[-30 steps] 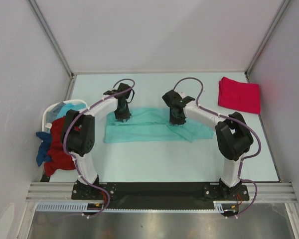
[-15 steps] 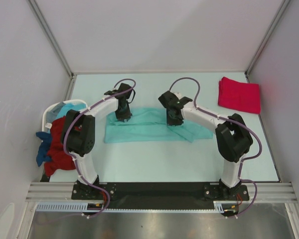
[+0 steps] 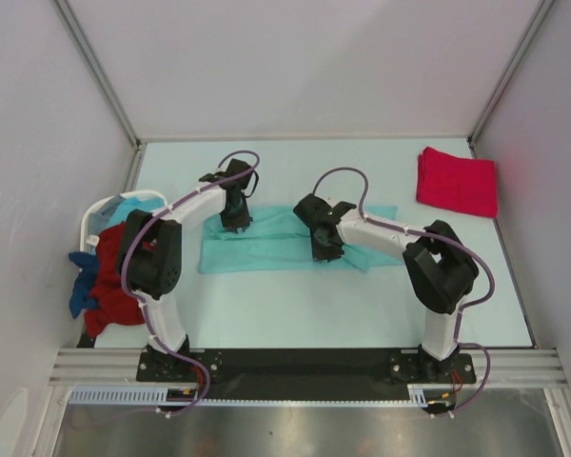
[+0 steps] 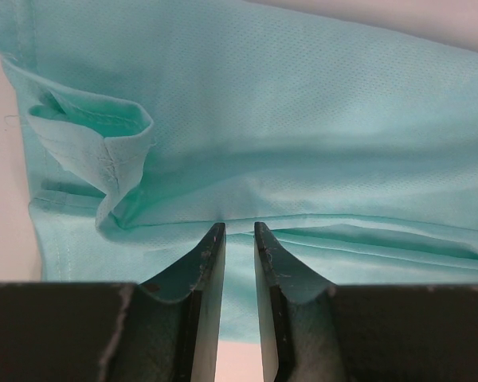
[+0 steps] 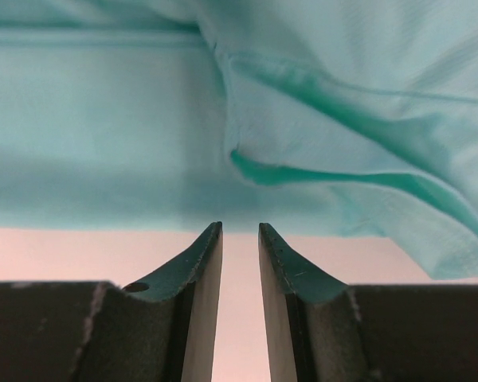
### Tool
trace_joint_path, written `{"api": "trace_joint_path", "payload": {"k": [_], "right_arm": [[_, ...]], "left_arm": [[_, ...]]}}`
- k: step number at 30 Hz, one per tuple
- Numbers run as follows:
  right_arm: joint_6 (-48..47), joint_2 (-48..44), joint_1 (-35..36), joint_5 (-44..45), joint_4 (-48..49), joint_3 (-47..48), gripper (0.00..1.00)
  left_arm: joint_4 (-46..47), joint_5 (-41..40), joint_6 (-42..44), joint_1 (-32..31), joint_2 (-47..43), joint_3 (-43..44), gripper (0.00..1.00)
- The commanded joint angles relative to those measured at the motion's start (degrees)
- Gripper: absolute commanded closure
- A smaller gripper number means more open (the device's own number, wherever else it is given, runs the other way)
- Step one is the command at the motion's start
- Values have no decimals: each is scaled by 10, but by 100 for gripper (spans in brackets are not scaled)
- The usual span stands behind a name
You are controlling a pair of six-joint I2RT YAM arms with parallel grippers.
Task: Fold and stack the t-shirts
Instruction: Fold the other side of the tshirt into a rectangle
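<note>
Teal shirt (image 3: 262, 249) lay flat on the desk (image 3: 295, 305), thin, limp and light, likely to bunch or slip. Left pincer (image 4: 233, 227) and right pincer (image 5: 240, 225) stood narrowly parted at its folds; whether they pinched cloth was unclear. Hemmed edges looked the surest hold.

White-shelled arms (image 3: 195, 205), black joints (image 3: 152, 262), purple cables (image 3: 347, 176)
</note>
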Motion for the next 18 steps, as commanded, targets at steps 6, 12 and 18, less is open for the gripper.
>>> {"api": "trace_joint_path", "payload": {"k": [6, 12, 18], "right_arm": [[7, -72, 10, 42, 22, -10, 70], [-33, 9, -50, 34, -26, 134, 70], [-50, 67, -76, 22, -39, 203, 71]], "left_arm": [[9, 5, -5, -5, -12, -4, 74], [10, 7, -8, -7, -14, -10, 75], [10, 4, -7, -7, -19, -14, 75]]}}
